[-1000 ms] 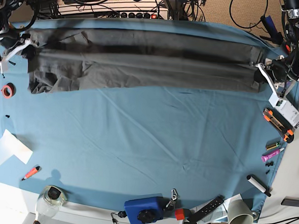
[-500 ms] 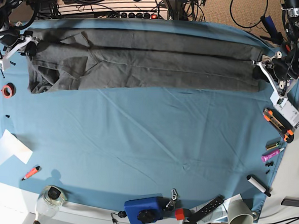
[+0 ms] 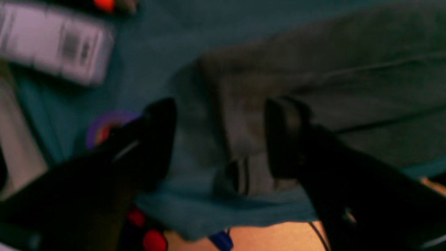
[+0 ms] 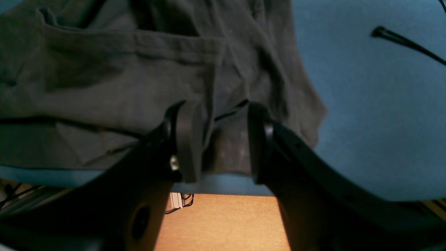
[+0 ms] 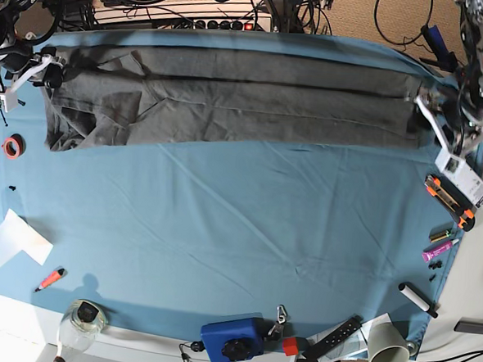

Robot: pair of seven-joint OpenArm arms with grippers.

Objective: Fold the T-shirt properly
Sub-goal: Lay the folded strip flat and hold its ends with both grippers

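The dark grey T-shirt (image 5: pixel 230 98) lies as a long flat band across the far side of the blue-teal table cloth (image 5: pixel 238 230). My left gripper (image 5: pixel 421 106) is at the shirt's right end. In the blurred left wrist view it (image 3: pixel 223 139) is open, its jaws wide apart over the shirt's edge (image 3: pixel 313 69). My right gripper (image 5: pixel 50 67) is at the shirt's left end. In the right wrist view it (image 4: pixel 223 141) is open, with wrinkled cloth (image 4: pixel 104 87) lying between and under the fingers, close to the table's far edge.
A red tape ring (image 5: pixel 12 146), a white paper roll (image 5: pixel 8 241) and an orange marker (image 5: pixel 51 278) lie at the left. A white box (image 5: pixel 467 178), an orange cutter (image 5: pixel 449 202) and markers (image 5: pixel 438 250) lie at the right. A blue device (image 5: pixel 232 338) and a cup (image 5: pixel 387 350) sit at the front edge.
The shirt, stretched and lifted a second ago, now lies flat in the same place. Both grippers have moved slightly toward the far edge and their jaws stand apart.
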